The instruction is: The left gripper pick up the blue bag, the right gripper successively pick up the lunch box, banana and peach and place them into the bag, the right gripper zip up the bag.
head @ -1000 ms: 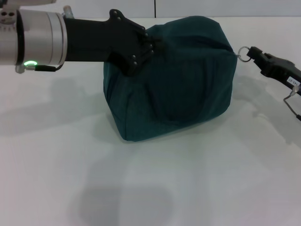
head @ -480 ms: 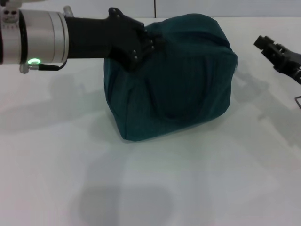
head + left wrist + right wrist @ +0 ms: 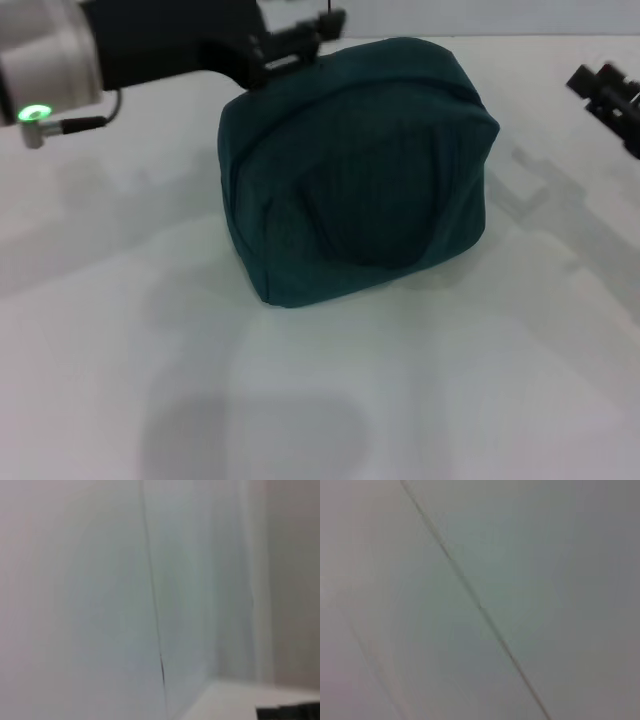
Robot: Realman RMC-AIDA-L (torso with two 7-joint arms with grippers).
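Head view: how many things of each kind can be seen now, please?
Bags: 1, the blue bag, closed
Grippers: 2, the left gripper and the right gripper
Tables: 1, the white table
Total: 4

Looks like I'm driving this in some kind of lab or test room. All I get is a plain white table (image 3: 330, 400) with pale wall panels (image 3: 90, 595) behind it, a thin dark seam (image 3: 480, 607) running between them. Nothing homey or shop-like anywhere, just bare white surfaces.
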